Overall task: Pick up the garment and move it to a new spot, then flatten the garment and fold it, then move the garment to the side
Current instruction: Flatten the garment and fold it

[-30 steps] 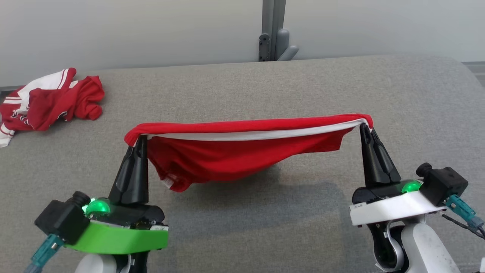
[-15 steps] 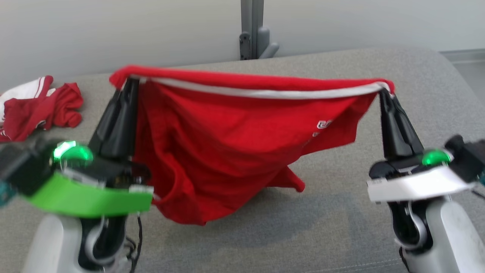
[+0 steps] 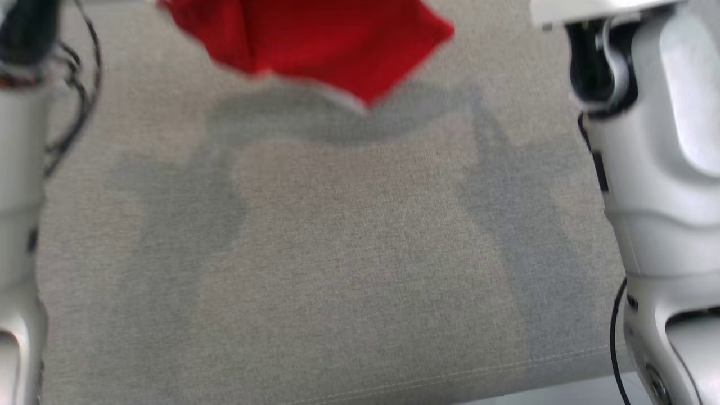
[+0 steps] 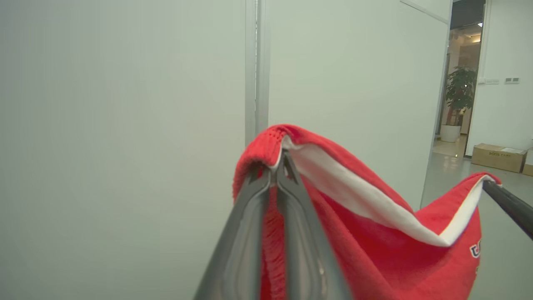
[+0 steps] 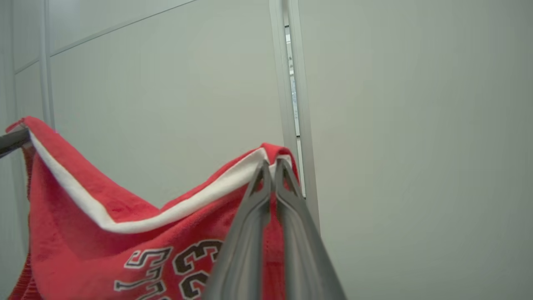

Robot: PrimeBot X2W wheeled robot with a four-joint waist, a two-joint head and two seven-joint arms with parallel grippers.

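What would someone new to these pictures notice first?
A bright red jersey with a white-trimmed edge, stretched between both grippers: the left gripper pinches one end, the right gripper the other. In the head view its lower part hangs at the top, over a grey cushion.

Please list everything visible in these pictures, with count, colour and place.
garment: one, red with white trim and dark numerals, hanging in the air
padded surface: one, grey, below the garment
wall panels: several, pale, behind the garment
potted plant: one, green, past the doorway
cardboard boxes: two, brown, floor near the plant
left gripper: one, dark, shut on the garment's trimmed edge
right gripper: one, dark, shut on the same edge
forearms: two, pale, sides of the head view
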